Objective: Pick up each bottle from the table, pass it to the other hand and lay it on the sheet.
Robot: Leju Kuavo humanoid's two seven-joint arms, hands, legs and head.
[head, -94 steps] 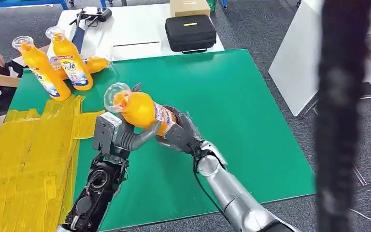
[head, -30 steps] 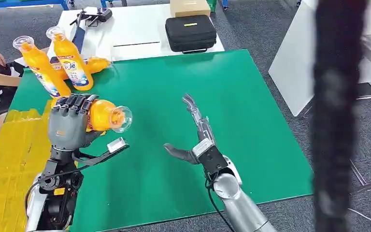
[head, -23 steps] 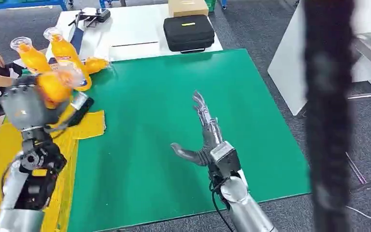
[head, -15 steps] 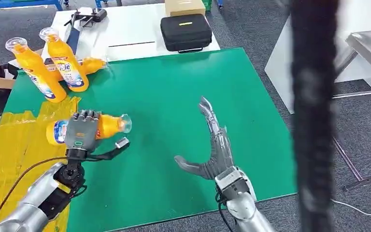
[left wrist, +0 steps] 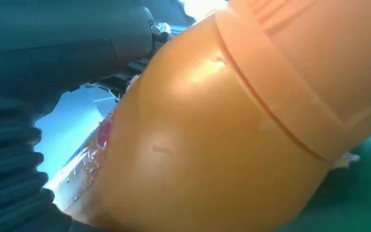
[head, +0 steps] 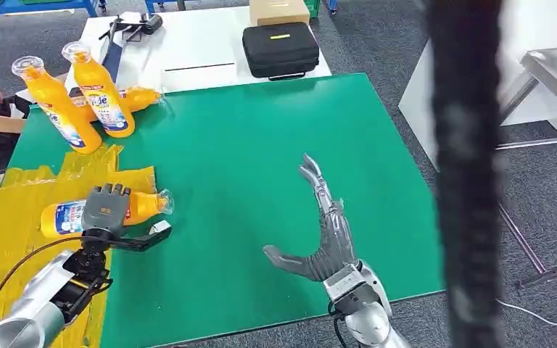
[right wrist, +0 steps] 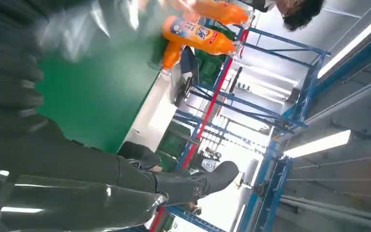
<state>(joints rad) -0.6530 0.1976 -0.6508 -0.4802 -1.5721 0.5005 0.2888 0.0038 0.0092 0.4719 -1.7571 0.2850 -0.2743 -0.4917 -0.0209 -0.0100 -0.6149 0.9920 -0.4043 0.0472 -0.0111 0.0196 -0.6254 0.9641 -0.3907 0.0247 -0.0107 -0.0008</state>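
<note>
Lowered: orange-filled bottle [head: 72,214] apparently touching sheet [head: 14,239], left robot hand [head: 106,209] gripping.

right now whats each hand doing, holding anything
Left hand: holding the orange bottle, which lies sideways over the yellow sheet.
Right hand: open, holding nothing, above the green mat.

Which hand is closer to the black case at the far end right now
Right. The right hand hangs open over the green mat, well short of the black case; the left hand holds a bottle farther off, at the yellow sheet.
</note>
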